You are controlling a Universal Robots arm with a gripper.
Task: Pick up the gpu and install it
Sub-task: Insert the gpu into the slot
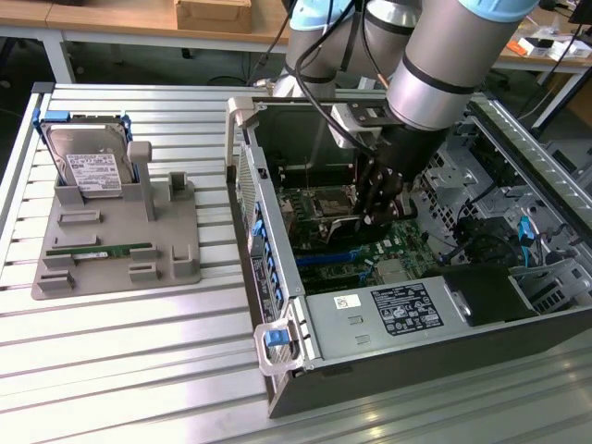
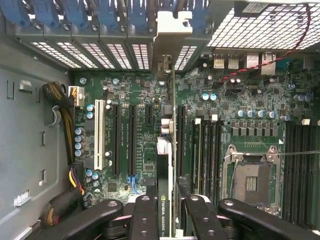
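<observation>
Gripper (image 2: 165, 210) is clamped on the gpu (image 2: 164, 195), held edge-on over the motherboard (image 2: 140, 145) inside the open case (image 1: 277, 277). If it's off-line from the slot (image 2: 133, 140), I'd guess the bracket snags or the connector jams.

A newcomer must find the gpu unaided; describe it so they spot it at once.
Look inside the open computer case, over the green motherboard. There the gripper clamps the gpu, a thin black card held edge-on with a silver bracket. Unlike the hard drive and memory stick on the grey tray, it is in the case.
</observation>
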